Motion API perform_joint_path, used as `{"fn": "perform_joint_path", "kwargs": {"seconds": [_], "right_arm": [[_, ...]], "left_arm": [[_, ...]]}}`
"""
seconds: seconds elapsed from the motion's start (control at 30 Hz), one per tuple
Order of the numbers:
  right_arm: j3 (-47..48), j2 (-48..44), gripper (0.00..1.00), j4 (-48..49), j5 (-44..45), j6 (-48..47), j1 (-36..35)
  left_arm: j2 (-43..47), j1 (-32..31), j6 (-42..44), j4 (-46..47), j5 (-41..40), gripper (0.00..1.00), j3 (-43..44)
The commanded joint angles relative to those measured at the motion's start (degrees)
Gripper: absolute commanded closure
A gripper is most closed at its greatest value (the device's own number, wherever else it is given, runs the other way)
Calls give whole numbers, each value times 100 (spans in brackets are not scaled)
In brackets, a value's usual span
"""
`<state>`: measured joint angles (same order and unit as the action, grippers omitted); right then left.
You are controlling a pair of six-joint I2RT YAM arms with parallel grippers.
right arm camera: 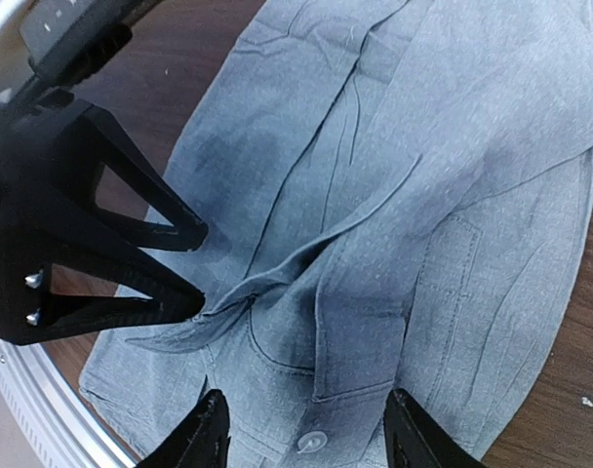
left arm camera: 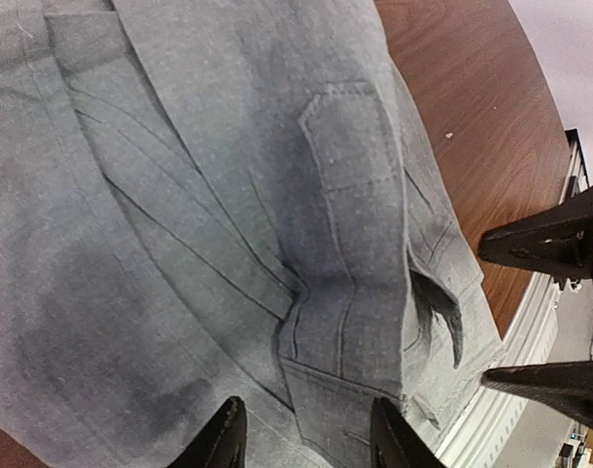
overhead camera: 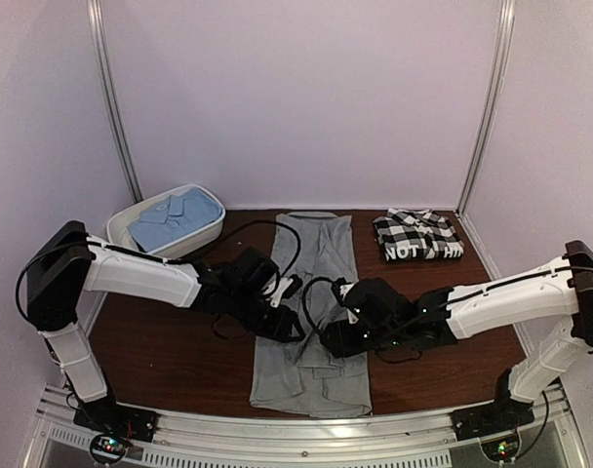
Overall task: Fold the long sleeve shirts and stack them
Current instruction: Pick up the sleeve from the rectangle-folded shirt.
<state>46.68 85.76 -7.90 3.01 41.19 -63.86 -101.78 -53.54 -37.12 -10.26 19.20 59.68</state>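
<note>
Both pairs of jaws hang parted, empty, over the grey shirt (overhead camera: 311, 375) folded into a narrow strip.

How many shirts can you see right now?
3: grey shirt folded narrow at centre, checked shirt folded far right, light blue shirt in the white tub far left.

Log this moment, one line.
grey shirt: folded narrow; left fingers: open over it; right fingers: open over it; checked shirt: folded
</note>
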Motion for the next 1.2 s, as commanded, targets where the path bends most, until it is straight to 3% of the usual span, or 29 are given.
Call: {"fn": "perform_joint_path", "kwargs": {"seconds": [0.0, 0.2, 0.63, 0.77, 0.9, 0.97, 1.17], "right_arm": [[245, 314, 45, -362, 237, 0, -183], [250, 338, 57, -539, 422, 127, -224], [224, 418, 93, -621, 459, 244, -310], [199, 244, 94, -703, 523, 302, -312], [259, 132, 95, -626, 381, 278, -313], [337, 118, 95, -653, 346, 244, -319], [595, 94, 97, -808, -14, 106, -338]], "left_arm": [[-99, -196, -158, 286, 31, 56, 23], [190, -561, -139, 24, -275, 48, -16], [185, -670, -251, -116, -527, 50, -164], [182, -708, -234, -130, -585, 63, -55], [260, -719, -172, -347, -794, 92, 130], [379, -719, -134, -527, -944, 100, 239], [959, -717, -21, -1147, -1301, 100, 447]]}}
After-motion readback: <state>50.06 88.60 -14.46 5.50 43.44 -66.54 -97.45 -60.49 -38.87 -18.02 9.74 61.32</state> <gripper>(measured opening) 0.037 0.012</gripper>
